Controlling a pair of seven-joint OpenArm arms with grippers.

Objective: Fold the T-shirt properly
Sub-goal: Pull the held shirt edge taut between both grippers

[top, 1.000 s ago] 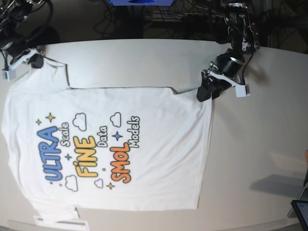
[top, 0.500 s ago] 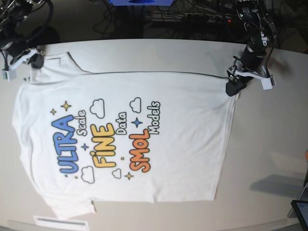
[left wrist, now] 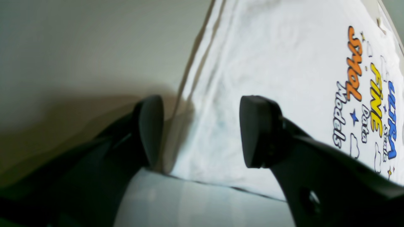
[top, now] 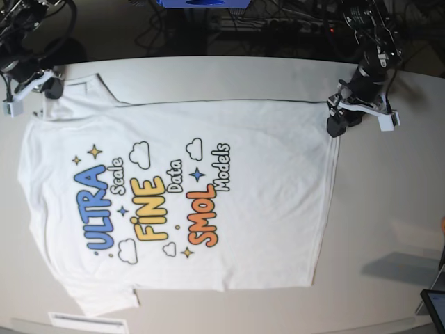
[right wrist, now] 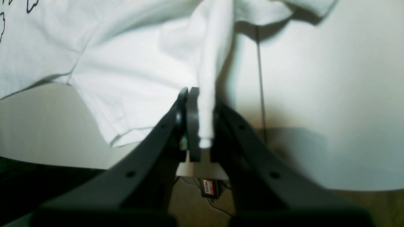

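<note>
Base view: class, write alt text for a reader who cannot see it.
A white T-shirt printed "ULTRA FINE SMOL" lies spread flat on a pale table. The left hand stands at its hem corner, the right hand at a sleeve.

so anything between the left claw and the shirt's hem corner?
Nothing visible. The left claw is open right at the hem corner of the T-shirt, with only bare table next to it. The right claw is shut on the cloth at the far end.
</note>
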